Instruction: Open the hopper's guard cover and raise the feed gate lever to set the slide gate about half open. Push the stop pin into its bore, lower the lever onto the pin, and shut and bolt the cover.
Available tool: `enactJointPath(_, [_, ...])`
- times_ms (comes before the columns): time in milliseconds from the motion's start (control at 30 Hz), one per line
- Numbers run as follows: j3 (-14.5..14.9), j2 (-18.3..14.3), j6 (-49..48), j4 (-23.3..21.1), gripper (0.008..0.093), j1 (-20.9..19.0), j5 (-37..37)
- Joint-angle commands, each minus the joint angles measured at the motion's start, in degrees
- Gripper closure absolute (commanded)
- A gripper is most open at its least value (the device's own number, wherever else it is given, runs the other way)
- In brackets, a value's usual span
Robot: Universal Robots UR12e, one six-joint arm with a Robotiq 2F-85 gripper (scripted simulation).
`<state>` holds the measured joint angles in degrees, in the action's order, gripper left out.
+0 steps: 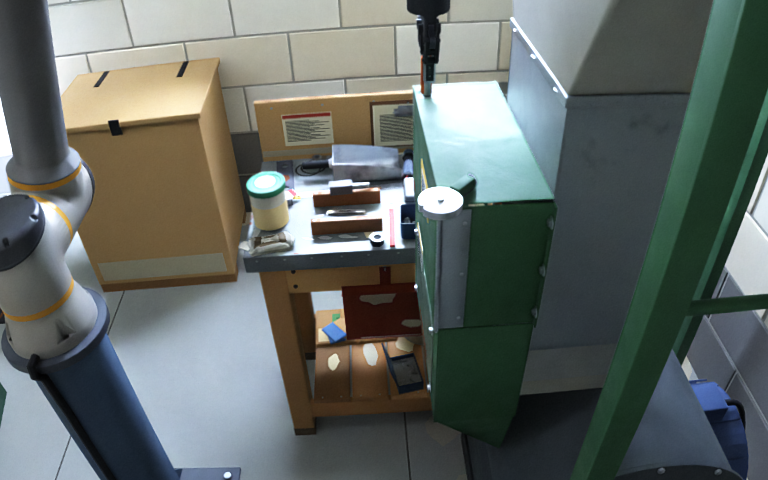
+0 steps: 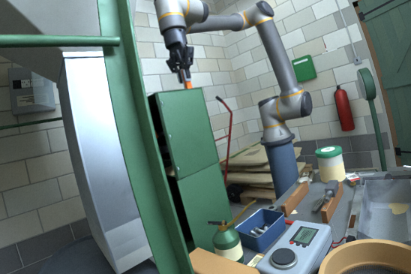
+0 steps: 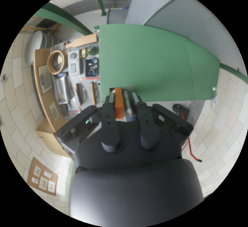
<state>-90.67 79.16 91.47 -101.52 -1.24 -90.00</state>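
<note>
My gripper (image 1: 428,74) (image 2: 184,77) (image 3: 123,101) points straight down over the far top corner of the green guard cover (image 1: 478,196) (image 2: 187,129) (image 3: 152,64). An orange handle (image 3: 118,102) (image 2: 188,83) (image 1: 423,76) with a steel rod (image 3: 127,102) beside it sticks up from that corner and is clamped in the closed fingers. The cover hangs on the grey hopper body (image 1: 585,196). A round steel knob (image 1: 441,202) sits at its near top edge. The feed gate lever, slide gate and stop pin are hidden.
Behind the cover stands a wooden workbench (image 1: 335,238) with a green-lidded tub (image 1: 267,199), wood blocks and tools. A large cardboard box (image 1: 150,172) stands left of it. The green frame post (image 1: 668,238) crosses the foreground; my arm's base column (image 1: 73,380) rises at left.
</note>
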Motion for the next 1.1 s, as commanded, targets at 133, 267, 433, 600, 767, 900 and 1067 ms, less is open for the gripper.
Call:
enactJointPath(133, [0.05,0.04,0.01,0.00,0.0934,0.00,0.00])
enactJointPath(267, [0.05,0.04,0.01,0.00,0.0934,0.00,0.00])
enactJointPath(433, [0.05,0.04,0.01,0.00,0.0839,0.00,0.00])
enactJointPath(600, [0.05,0.04,0.01,0.00,0.0739,0.00,0.00])
enactJointPath(767, [0.05,0.04,0.01,0.00,0.0639,0.00,0.00])
enactJointPath(900, [0.05,0.04,0.01,0.00,0.0559,0.00,0.00])
enactJointPath(1067, [0.05,0.04,0.01,0.00,0.0459,0.00,0.00])
